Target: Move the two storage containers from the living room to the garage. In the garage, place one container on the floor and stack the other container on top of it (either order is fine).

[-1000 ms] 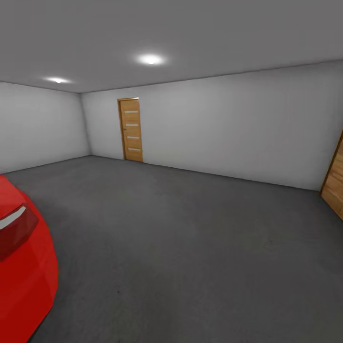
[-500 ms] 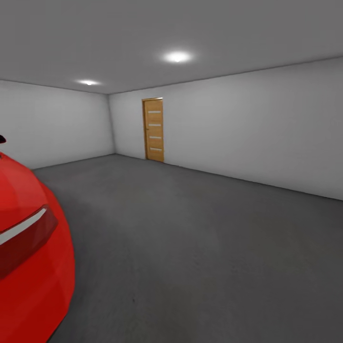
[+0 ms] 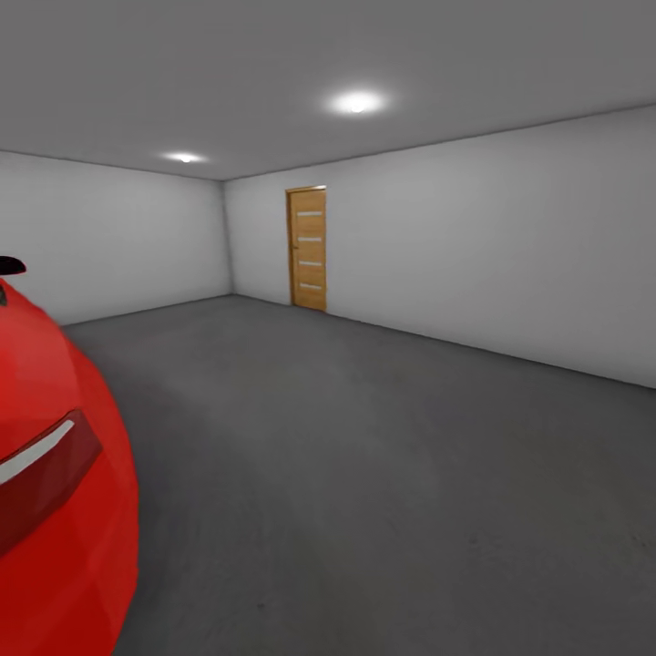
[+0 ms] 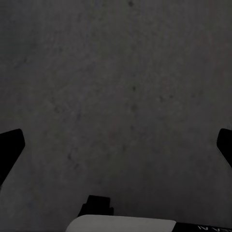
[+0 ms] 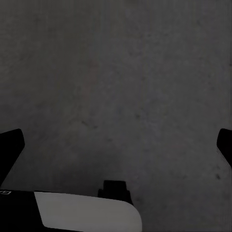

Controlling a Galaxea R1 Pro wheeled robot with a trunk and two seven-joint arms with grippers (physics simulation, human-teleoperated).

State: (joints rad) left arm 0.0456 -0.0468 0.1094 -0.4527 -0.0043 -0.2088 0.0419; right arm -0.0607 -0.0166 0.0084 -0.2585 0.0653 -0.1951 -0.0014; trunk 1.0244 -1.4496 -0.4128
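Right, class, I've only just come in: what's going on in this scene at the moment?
The robot is in a bare, grey-walled garage and is handling nothing. Both wrist cameras look down at the dark concrete floor, and the left gripper and right gripper are open with nothing between their fingers. The rear of a red car sits at the robot's left, and a closed wooden door stands in the far wall.

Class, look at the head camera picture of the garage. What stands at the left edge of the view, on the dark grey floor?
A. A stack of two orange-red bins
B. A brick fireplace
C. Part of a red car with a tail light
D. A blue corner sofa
C: the rounded body of a red car with a dark tail light fills the left edge, beside the bare grey floor.
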